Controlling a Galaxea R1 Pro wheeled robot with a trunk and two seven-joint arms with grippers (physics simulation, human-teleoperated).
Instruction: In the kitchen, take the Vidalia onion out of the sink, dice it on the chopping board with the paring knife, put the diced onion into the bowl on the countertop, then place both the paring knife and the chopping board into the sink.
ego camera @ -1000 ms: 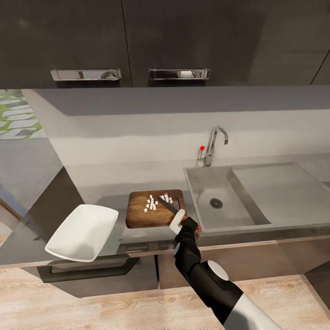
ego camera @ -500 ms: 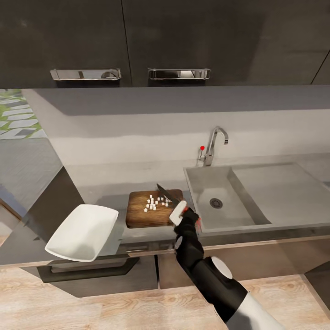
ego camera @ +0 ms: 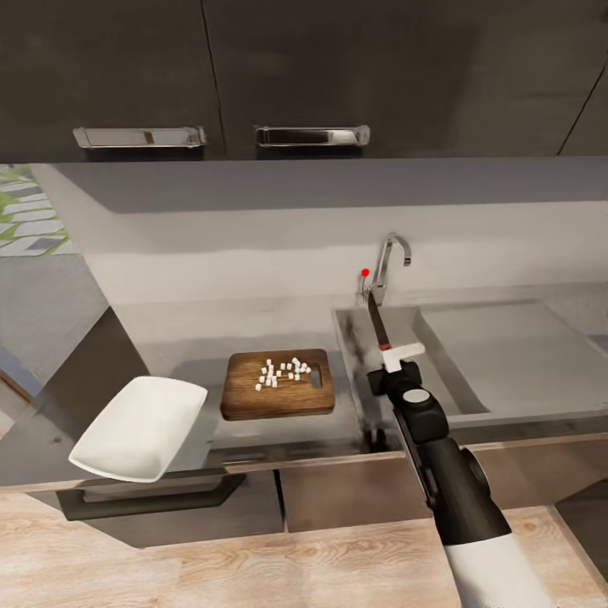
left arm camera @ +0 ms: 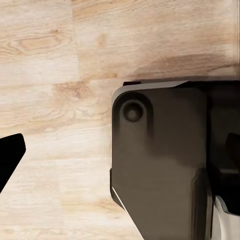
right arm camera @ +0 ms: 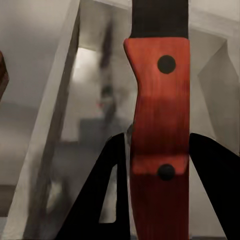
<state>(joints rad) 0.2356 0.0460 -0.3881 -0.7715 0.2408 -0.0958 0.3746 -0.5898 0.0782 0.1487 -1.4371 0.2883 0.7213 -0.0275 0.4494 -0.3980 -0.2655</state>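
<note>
The dark wooden chopping board [ego camera: 277,384] lies on the grey countertop [ego camera: 177,346], with several white diced onion pieces [ego camera: 283,371] on it. My right gripper [ego camera: 397,359] is shut on the paring knife [ego camera: 374,317] and holds it over the left part of the sink [ego camera: 401,325], the dark blade pointing away toward the tap. In the right wrist view the knife's red handle [right arm camera: 157,100] sits between my black fingers [right arm camera: 112,165]. The white bowl [ego camera: 139,429] sits at the counter's front left, empty. My left gripper [left arm camera: 122,155] hangs open above the floor.
The chrome tap [ego camera: 388,262] with its red knob [ego camera: 365,273] stands behind the basin. The flat drainboard [ego camera: 507,338] stretches to the right. Dark upper cabinets [ego camera: 304,76] hang above. Below the counter are a drawer handle [ego camera: 152,498] and the pale wood floor [ego camera: 253,566].
My right gripper has carried the knife from the board's right edge over to the sink, and the blade now points toward the tap. The camera shifted slightly.
</note>
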